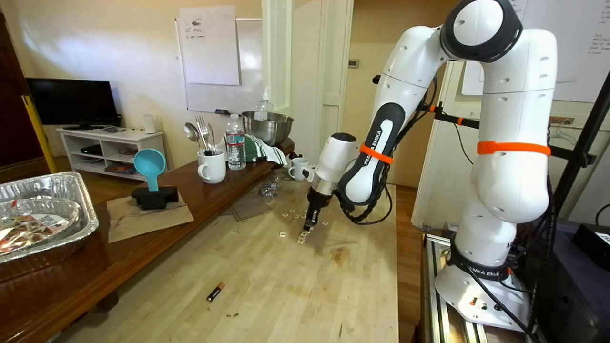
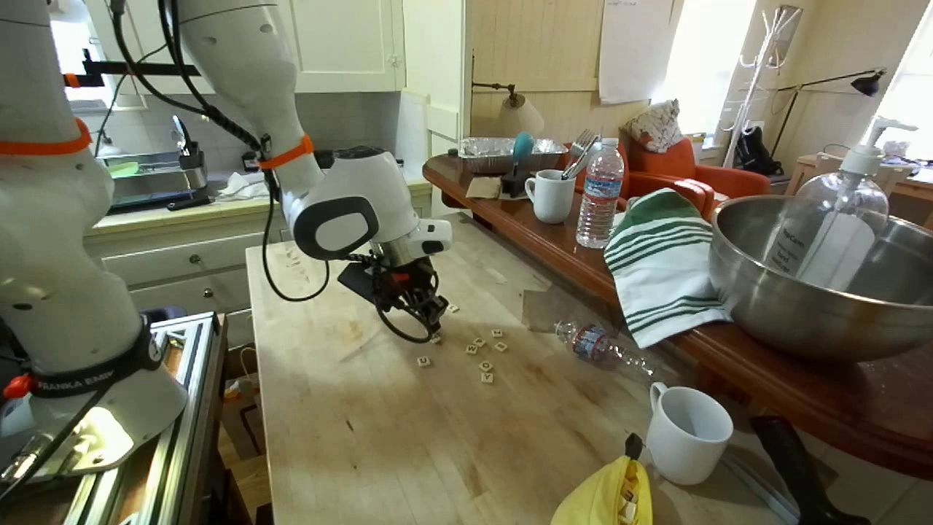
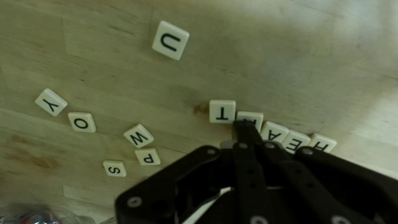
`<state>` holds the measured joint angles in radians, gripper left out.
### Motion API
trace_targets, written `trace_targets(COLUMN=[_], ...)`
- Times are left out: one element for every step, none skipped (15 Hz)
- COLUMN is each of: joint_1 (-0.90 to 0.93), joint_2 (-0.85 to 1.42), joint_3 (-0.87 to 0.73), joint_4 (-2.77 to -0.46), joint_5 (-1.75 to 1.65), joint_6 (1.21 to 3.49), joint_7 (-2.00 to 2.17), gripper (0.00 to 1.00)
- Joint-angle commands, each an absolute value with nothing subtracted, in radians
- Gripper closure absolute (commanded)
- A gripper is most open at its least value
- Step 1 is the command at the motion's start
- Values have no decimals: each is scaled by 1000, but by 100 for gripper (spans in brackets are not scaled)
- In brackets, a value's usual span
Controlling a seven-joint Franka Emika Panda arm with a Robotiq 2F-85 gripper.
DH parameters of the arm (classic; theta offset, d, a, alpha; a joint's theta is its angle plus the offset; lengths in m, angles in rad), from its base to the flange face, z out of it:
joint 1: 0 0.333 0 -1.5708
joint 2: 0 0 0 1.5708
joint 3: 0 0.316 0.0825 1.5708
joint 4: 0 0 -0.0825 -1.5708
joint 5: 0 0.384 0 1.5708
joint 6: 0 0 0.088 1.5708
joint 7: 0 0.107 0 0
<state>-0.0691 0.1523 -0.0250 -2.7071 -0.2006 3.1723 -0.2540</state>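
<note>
Cream square letter tile (image 3: 249, 115), flat on the pale wooden bench (image 3: 102, 65) between square cream T tile (image 3: 222, 111) and square cream A tile (image 3: 274, 131), partly hidden by black, closed tool (image 3: 248, 130). Possible mishap: both neighbours knocked askew by sideways drift.

Exterior views are bright; window (image 2: 705, 62) blows out white in an exterior view, glare hits robot base (image 2: 111, 432). Wrist view is dim, greenish: shadow darkens tabletop (image 3: 264, 77), gripper (image 3: 247, 128) reads near-black, slightly soft.
</note>
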Motion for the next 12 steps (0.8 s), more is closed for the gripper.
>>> trace_targets(joint_1=[-71,-72,-74,-72,-72,-72,-72,-72,-73,-73,-72,-73], joint_2=[174,174,175,174,175,176,177,179,181,182,184,188], joint_3=[-12,-11,-11,-14,-14,-16,-14,-13,-12,-12,-12,-10], joint_4=[-2694,-2694,-2695,-2693,-2692,-2690,-2688,-2687,-2685,-2683,-2680,-2678], joint_5=[-171,-167,-164,-163,-161,-159,-156,-153,-150,-147,-144,-142], joint_6=[3164,3164,3166,3164,3164,3163,3164,3164,3164,3164,3163,3164], joint_7=[-225,-222,-220,-216,-214,-209,-203,-198,-194,-190,-186,-183], gripper=[100,100,100,100,100,100,100,100,100,100,100,100])
